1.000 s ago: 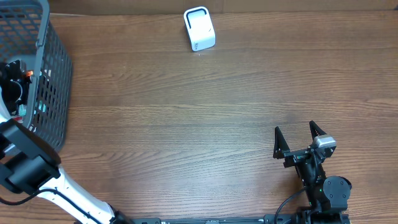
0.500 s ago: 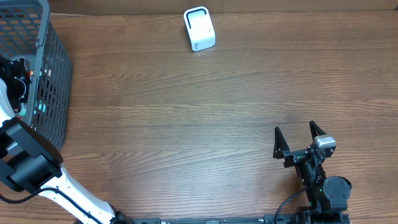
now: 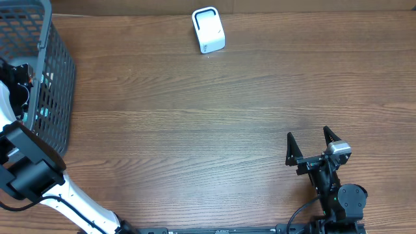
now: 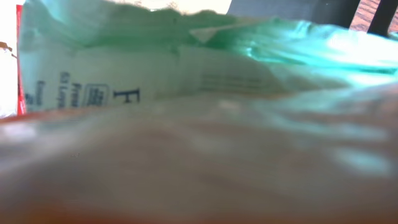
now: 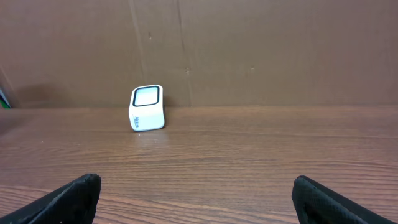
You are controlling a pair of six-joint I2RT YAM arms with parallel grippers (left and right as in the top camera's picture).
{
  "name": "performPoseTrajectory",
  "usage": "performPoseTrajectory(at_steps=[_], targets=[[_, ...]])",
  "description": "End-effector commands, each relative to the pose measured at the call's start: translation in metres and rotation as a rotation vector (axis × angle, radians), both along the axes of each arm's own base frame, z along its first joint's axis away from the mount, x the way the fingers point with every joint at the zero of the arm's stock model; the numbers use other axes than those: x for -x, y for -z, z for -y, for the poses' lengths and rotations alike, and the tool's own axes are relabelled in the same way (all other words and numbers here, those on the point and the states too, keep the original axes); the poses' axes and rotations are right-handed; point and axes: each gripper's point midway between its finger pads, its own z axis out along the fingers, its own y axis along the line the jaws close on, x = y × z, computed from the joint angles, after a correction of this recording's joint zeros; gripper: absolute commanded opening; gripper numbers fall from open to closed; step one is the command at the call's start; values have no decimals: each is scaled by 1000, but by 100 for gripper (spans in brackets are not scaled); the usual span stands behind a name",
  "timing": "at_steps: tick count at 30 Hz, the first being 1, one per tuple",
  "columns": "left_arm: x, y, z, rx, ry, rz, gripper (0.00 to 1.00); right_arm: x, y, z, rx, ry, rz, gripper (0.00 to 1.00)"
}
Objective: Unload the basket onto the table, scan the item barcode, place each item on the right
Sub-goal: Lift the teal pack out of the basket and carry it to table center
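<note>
Black fingers of the right gripper [image 3: 308,133] stand spread wide near the front edge of the wood-grain table [image 3: 195,143], gripping nothing, their tips aimed at the far side. Farther back on the left, the white left arm [image 3: 71,198] reaches over the wall of a grey mesh basket [image 3: 55,84], and the left gripper [image 3: 19,77] sits down inside it.

From overhead the basket's contents show only as teal flecks through the mesh. The left wrist camera fills that in. It is pressed close against a packet [image 4: 186,62] lying in the basket. The packet is crinkled and glossy, mint green over a white panel with dark print, a large "F" among it, and a red strip at its left edge. A tan blur covers the lower half of that view, and no finger shows. I cannot tell whether the left gripper is closed on the packet or clear of it. The packet runs off the frame on the right, so neither its long axis nor the way it points can be read.

The right wrist view, between the right gripper's [image 5: 196,180] fingers, shows the face of the white barcode scanner [image 5: 147,107]. Its dark-rimmed window is turned toward the near side, and a brown cardboard wall [image 5: 249,50] stands behind it. Overhead, the barcode scanner [image 3: 208,30] stands upright at the far edge, well apart from the basket.
</note>
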Motion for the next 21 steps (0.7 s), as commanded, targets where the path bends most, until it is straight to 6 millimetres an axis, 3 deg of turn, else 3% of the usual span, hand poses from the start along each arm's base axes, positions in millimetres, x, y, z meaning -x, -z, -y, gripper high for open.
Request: performPoseTrajectory(at_steps=[1, 7, 11, 18, 21], targets=[[-10, -34, -7, -50, -7, 61, 58, 0, 2, 1, 6, 3, 3, 100], [-19, -101, -14, -122, -50, 180, 57, 0, 2, 1, 6, 3, 3, 100], [-19, -162, -15, -187, -94, 295, 58, 0, 2, 1, 6, 3, 3, 100], [3, -272, -2, -284, -201, 520, 58, 0, 2, 1, 6, 3, 3, 100], [19, -308, 10, -291, -257, 606, 58, 0, 2, 1, 6, 3, 3, 100]])
